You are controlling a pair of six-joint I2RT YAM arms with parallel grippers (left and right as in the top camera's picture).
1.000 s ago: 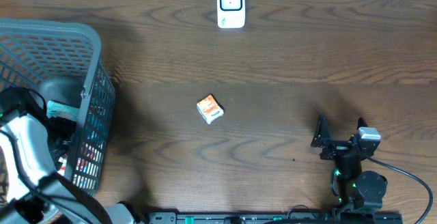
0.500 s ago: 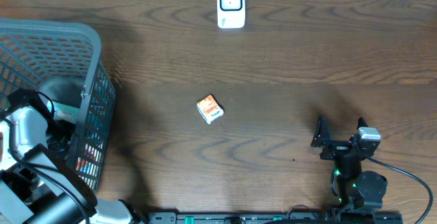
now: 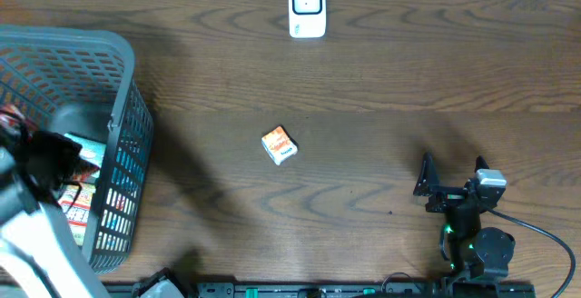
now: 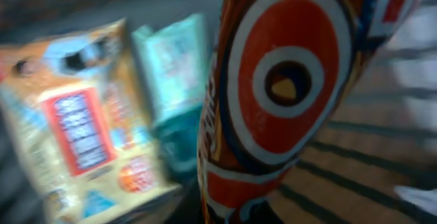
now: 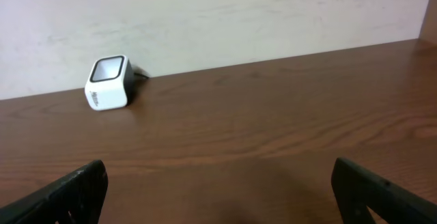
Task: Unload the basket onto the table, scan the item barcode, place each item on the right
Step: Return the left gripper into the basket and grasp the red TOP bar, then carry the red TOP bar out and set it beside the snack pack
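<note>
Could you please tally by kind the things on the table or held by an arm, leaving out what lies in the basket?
Scanner: 1
Basket: 1
Box: 1
Packet, held: 1
Total: 4

The orange bullseye-printed packet (image 4: 287, 94) is cropped top and bottom; beside it, a yellow pouch (image 4: 82, 128) and a teal pouch (image 4: 174, 67) are blurred.

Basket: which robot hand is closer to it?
Left. The left gripper is above the basket, lifting a packet out; the right gripper sits open, far off across the table.
</note>
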